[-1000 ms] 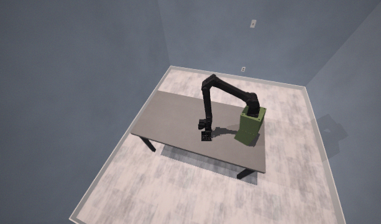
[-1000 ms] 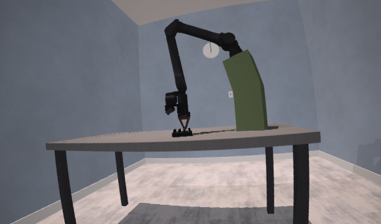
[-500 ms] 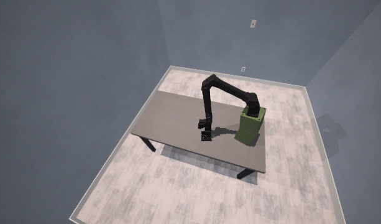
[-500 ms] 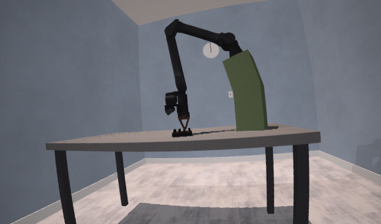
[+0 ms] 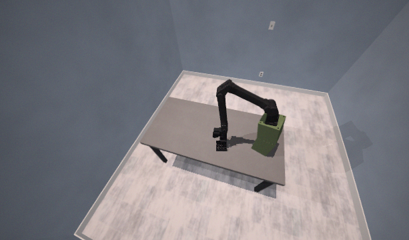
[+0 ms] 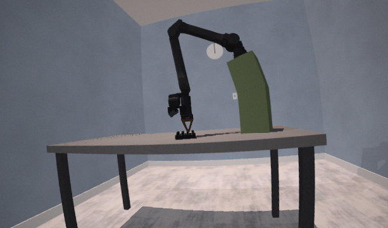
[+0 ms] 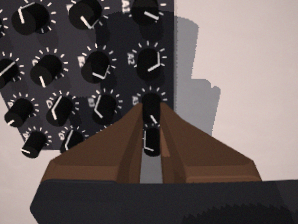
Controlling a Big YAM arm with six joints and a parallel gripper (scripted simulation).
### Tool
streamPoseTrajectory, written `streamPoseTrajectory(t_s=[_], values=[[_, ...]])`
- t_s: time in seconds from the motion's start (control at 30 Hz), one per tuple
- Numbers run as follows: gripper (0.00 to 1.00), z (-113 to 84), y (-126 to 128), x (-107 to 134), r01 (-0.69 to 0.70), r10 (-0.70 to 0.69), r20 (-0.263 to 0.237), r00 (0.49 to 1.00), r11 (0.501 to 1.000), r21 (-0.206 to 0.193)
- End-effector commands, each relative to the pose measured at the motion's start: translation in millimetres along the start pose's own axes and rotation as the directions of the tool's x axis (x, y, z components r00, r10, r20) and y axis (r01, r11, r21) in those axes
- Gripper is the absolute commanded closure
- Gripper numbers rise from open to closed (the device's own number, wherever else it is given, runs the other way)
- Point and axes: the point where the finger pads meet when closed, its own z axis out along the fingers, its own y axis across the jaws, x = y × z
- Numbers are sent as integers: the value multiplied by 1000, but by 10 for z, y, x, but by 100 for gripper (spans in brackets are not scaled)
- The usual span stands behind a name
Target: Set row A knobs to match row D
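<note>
The black knob box (image 7: 87, 63) lies flat on the grey table, small in the top view (image 5: 221, 146) and the exterior view (image 6: 185, 135). Its black knobs carry white lines and rings of white marks; some printed names are too blurred to read. My gripper (image 7: 151, 112) (image 6: 187, 129) points straight down over the box. Its brown fingers are shut on the second knob (image 7: 152, 137) from the near end of the box's right column in the wrist view. The neighbouring knob (image 7: 152, 102) stands just beyond the fingertips. One knob beside the corner one is hidden behind the left finger.
The green pedestal (image 5: 269, 135) (image 6: 252, 95) that carries the arm's base stands on the table's right part. The box sits near the table's front long edge (image 5: 211, 163). The arm's shadow falls between box and pedestal.
</note>
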Motion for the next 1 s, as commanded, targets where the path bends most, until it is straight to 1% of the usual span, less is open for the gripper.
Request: streamPoseTrajectory(t_s=[0.0, 0.13, 0.17, 0.9, 0.97], values=[[92, 0, -49, -85, -28, 27, 18, 999, 1000, 10], [92, 0, -49, -85, -28, 27, 18, 999, 1000, 10], [81, 0, -49, -85, -28, 27, 18, 999, 1000, 10], [81, -5, -29, -58, -24, 24, 14, 1000, 1000, 6], [81, -48, -31, -89, -24, 24, 20, 1000, 1000, 6]])
